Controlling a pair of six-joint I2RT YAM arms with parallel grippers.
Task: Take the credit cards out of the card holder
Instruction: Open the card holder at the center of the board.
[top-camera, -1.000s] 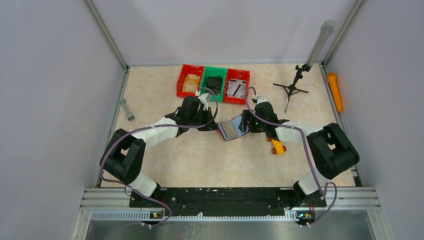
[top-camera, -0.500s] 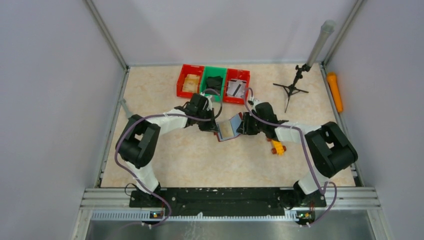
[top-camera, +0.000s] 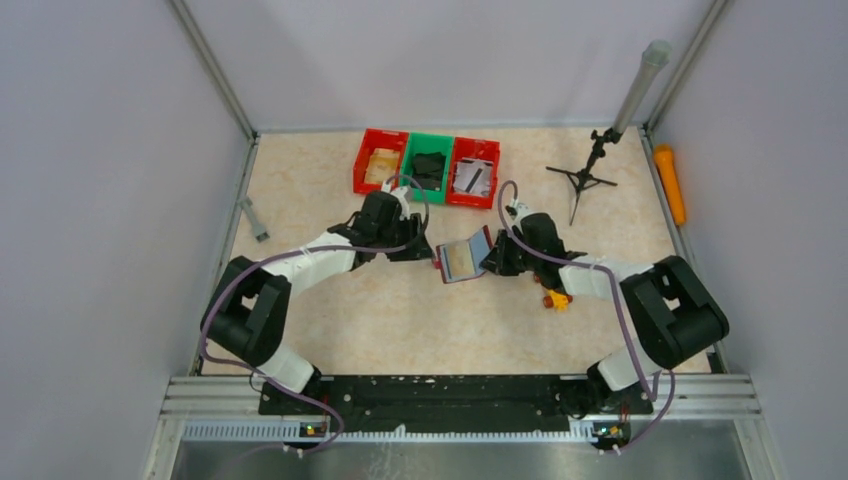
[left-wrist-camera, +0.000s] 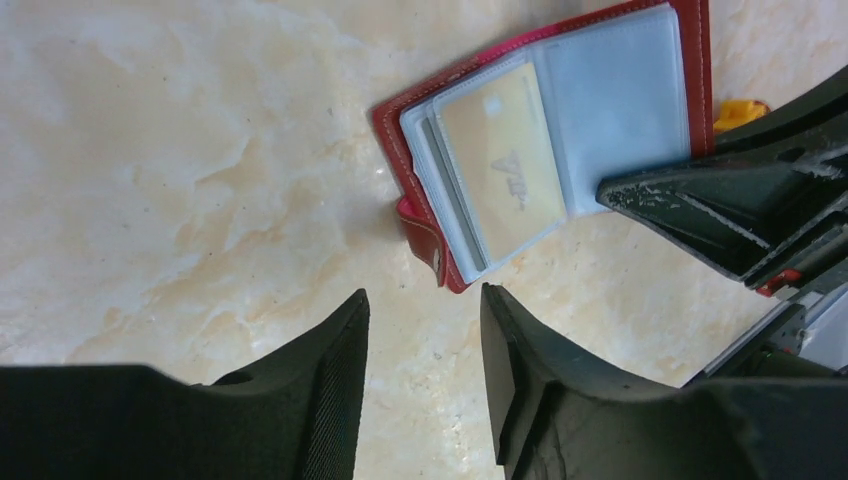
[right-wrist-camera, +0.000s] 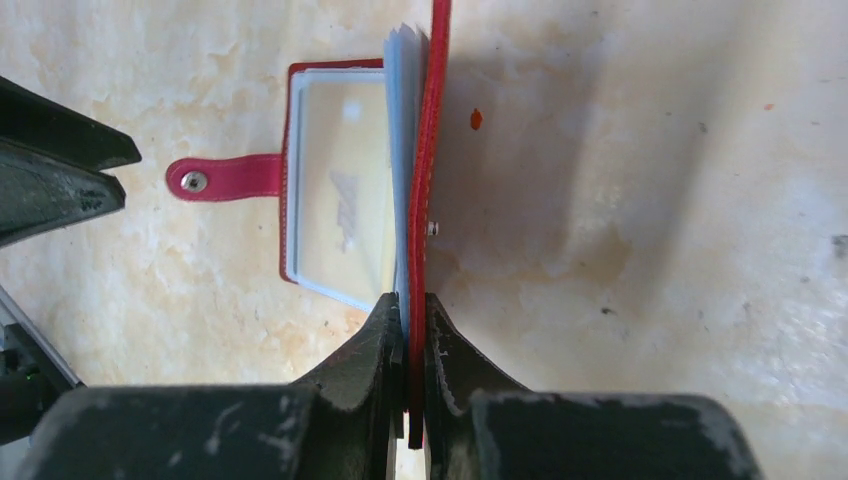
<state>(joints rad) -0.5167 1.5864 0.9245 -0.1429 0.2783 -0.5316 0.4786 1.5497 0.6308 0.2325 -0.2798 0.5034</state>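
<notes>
Pinched card holder (top-camera: 462, 260) by its upright cover in right tool (right-wrist-camera: 407, 310), mid-worktop (top-camera: 400, 320); poised left tool (left-wrist-camera: 425, 305), narrowly parted and empty, at its 9 o'clock. Flanked by bins (top-camera: 428, 136) at 12, orange toy (top-camera: 555, 298) at 4.

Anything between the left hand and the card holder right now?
Nothing visible. Only bare table lies between the open left hand and the card holder. The right hand pinches the raised cover on the far side, off that path. The gold card sits inside a clear sleeve.

Mid-table: card holder (top-camera: 460, 261) lying open, sleeves showing. Right gripper (top-camera: 487, 257) at its right edge; left gripper (top-camera: 425, 250) just beside its left edge.
</notes>
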